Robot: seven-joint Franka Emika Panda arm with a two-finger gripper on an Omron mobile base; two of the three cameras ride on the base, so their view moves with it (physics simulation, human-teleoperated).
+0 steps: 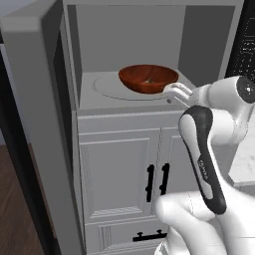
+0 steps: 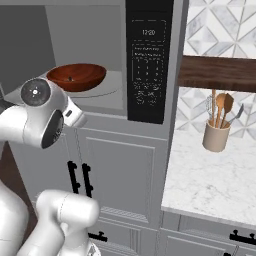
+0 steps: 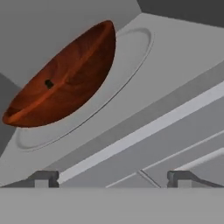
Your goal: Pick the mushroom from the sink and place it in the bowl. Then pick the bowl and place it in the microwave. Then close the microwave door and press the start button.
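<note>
The claw (image 3: 112, 178) stood wide open, its two dark fingertips (image 3: 43, 178) far apart and nothing between them; it held and touched nothing. In the left base view the claw (image 1: 175, 91) hung just outside the front edge of the microwave (image 1: 149, 55) floor, near the bowl (image 1: 148, 78) but apart from it.

The bowl (image 3: 65, 78) sat ahead of the claw, inside the cavity on the pale turntable (image 3: 127, 65), upright in the base views and only looking tilted in the rolled hand view. A tiny dark speck, the mushroom (image 3: 49, 83), lay inside the bowl; its shape was too small to tell.

The door (image 1: 35, 124) stood swung open, well off to the claw's left. The keypad (image 2: 149, 70) lay to the claw's right, past the cavity. Below the claw were grey cabinet doors (image 1: 124, 169) with black handles
</note>
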